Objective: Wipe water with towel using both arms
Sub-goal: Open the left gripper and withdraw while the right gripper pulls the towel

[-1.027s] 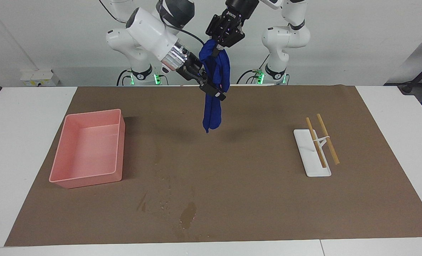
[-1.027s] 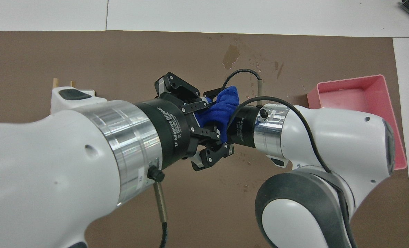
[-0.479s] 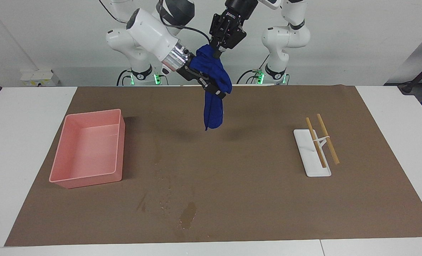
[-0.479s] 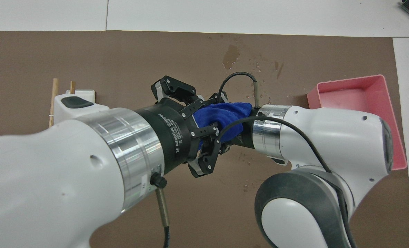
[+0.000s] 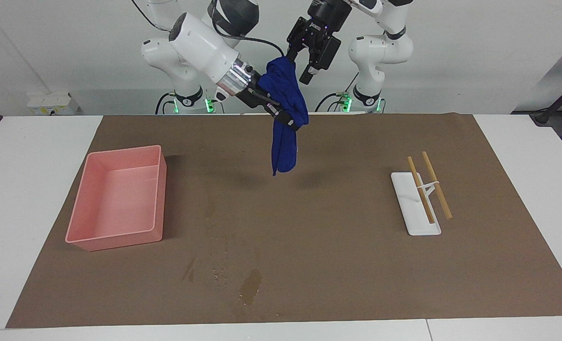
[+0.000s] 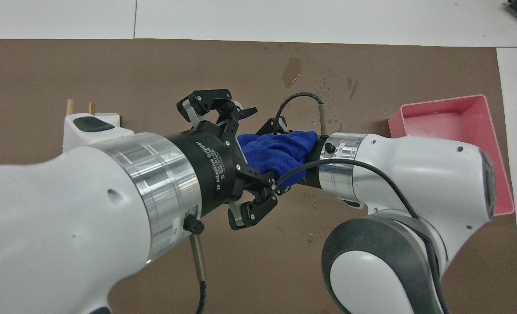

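tray [image 5: 115,199]: set on the paper [image 5: 338,265] toward the right arm's end of the counter [image 5: 537,156]
water [image 5: 250,289]: spread on the paper, farther from the robots than the tray
rack [image 5: 416,208]: placed toward the left arm's end
towel [image 5: 285,123]: hung over the paper's middle

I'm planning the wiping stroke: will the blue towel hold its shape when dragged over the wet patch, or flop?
Probably flop: the blue towel hangs limp from the right gripper, bunched above and trailing down in folds. It looks light, sagging only under itself. Dragged across the water, it would likely bunch up rather than stay flat.
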`<state>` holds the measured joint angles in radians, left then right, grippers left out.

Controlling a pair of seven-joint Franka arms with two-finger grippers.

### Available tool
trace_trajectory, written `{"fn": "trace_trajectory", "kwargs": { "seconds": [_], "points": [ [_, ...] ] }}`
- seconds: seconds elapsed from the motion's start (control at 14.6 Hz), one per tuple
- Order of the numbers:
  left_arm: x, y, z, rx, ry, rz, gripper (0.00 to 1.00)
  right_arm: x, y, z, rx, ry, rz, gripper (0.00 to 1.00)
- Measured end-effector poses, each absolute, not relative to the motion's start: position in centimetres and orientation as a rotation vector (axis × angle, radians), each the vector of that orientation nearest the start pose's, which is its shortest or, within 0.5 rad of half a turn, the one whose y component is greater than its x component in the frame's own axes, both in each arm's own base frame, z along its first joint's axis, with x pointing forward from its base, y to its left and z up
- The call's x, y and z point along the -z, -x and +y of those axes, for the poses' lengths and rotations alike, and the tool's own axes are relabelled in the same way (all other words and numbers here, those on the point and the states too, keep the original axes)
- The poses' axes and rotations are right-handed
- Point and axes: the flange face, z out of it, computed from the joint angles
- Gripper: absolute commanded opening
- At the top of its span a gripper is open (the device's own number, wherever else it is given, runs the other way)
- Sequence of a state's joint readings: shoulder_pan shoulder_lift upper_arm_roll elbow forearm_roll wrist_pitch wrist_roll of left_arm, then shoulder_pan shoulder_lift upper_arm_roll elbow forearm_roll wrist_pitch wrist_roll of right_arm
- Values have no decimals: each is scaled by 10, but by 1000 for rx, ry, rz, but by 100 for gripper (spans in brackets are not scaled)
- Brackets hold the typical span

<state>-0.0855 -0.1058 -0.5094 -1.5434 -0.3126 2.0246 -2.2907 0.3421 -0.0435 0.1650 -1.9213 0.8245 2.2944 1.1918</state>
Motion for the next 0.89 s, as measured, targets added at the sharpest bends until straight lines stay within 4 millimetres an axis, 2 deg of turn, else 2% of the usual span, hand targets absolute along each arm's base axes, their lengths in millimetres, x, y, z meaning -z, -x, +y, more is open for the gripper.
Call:
{"fn": "trace_trajectory", "kwargs": {
  "seconds": [0.21, 0.34, 0.48, 0.75, 0.89],
  "points": [
    [-738, -451, -319, 223, -1677, 1956, 100, -547, -505, 283, -296, 2210, 1089, 0],
    [-738, -459, -303, 210, -1678, 1969, 100, -543, -510, 268, -270, 2278, 999, 0],
    [-735, -470, -280, 169, -1751, 1941, 100, -540, -514, 255, -220, 2355, 911, 0],
    [-728, -477, -245, 40, -2107, 1672, 100, -532, -516, 245, -109, 2501, 701, 0],
    [-726, -479, -228, -34, -2295, 1471, 100, -523, -525, 227, -55, 2563, 588, 0]
  ]
}}
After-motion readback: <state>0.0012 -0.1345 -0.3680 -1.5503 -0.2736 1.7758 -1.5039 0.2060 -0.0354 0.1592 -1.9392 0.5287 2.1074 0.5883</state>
